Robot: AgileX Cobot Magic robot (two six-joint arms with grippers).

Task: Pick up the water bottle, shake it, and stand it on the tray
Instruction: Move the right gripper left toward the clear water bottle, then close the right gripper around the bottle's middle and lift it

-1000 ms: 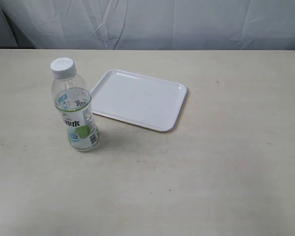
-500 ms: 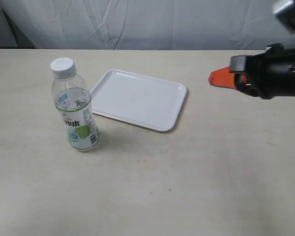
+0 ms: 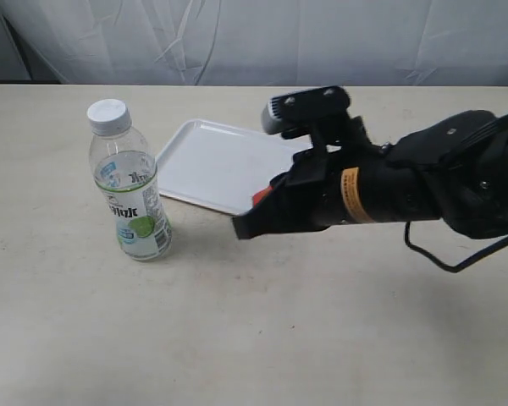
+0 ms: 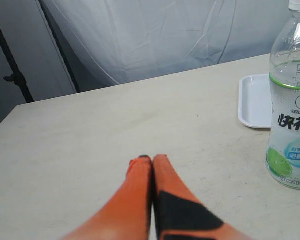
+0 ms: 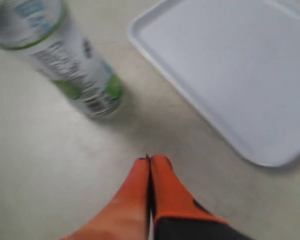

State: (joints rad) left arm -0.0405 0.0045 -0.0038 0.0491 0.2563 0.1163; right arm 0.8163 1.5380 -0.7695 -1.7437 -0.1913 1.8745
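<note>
The water bottle stands upright on the table, left of the white tray. My right gripper has reached across the tray's near right corner and hides that part; only a bit of its orange fingers shows. In the right wrist view this gripper is shut and empty over bare table, with the bottle and the tray ahead of it, apart from both. My left gripper is shut and empty above the table, with the bottle and a tray corner off to one side.
The beige table runs wide around the bottle and tray. A white cloth backdrop hangs behind the far edge. A black stand pole shows beyond the table in the left wrist view.
My right arm has come in from the right and swung left over the tray toward the bottle. The bottle and tray have not moved.
</note>
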